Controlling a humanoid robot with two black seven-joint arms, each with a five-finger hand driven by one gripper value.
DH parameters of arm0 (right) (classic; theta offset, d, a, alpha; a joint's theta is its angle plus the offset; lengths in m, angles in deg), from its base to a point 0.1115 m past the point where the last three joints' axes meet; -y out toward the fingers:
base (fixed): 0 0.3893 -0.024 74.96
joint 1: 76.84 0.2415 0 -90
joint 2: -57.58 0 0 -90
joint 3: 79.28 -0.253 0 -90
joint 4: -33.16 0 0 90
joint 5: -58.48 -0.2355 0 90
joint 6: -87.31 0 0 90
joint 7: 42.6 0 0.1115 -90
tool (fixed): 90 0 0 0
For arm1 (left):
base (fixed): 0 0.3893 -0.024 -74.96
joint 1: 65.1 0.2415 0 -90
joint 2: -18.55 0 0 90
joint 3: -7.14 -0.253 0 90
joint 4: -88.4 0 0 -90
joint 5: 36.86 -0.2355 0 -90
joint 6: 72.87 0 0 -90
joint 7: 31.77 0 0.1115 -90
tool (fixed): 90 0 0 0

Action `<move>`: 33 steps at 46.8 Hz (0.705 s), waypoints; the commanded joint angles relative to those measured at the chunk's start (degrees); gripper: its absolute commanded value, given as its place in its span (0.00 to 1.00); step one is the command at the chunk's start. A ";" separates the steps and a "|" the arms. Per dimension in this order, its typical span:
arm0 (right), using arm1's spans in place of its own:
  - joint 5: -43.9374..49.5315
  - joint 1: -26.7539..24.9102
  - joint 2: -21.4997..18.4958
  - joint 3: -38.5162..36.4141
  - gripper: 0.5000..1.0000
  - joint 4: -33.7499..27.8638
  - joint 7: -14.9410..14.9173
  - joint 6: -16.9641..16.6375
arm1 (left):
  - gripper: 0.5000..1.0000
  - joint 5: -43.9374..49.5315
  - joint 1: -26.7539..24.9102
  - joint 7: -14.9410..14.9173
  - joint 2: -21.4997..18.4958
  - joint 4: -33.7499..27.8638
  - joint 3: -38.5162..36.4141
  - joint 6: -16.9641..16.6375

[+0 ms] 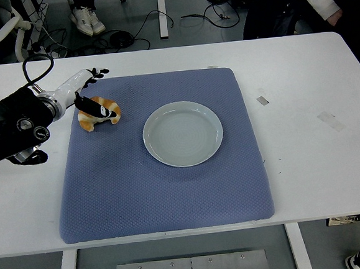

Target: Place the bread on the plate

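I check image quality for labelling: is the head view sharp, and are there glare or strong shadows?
Head view: sharp overall; the croissant and left hand show no blur; light is even, shadows on the blue mat are faint; the plate has only soft sheen, no harsh glare.

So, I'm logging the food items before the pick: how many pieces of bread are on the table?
1. A single croissant lies on the blue mat, left of the plate, with the left hand reaching over it. Nothing else could hide another.
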 commanded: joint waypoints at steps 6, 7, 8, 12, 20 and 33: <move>0.00 0.00 0.00 0.00 1.00 0.00 0.04 0.01 | 0.90 -2.57 -0.65 -0.38 -0.09 0.08 -1.52 2.16; 0.00 0.00 0.00 0.00 1.00 0.00 0.04 0.01 | 0.90 -3.01 -0.65 -0.47 -0.09 0.08 -1.52 2.16; 0.00 0.00 0.00 0.00 1.00 0.00 0.04 0.01 | 0.90 -3.45 -0.65 -0.47 -0.18 0.00 -1.52 2.25; 0.00 0.00 0.00 0.00 1.00 0.00 -0.05 0.01 | 0.91 -4.42 -0.65 -0.64 -1.06 0.08 -1.35 2.86; 0.00 0.00 0.00 0.00 1.00 0.00 -0.05 0.01 | 0.91 -8.81 -0.74 -0.64 -1.50 0.44 -0.99 3.83; 0.00 0.00 0.00 0.00 1.00 0.00 0.04 0.01 | 0.91 -12.68 -0.47 -0.56 -1.32 1.49 -1.43 3.92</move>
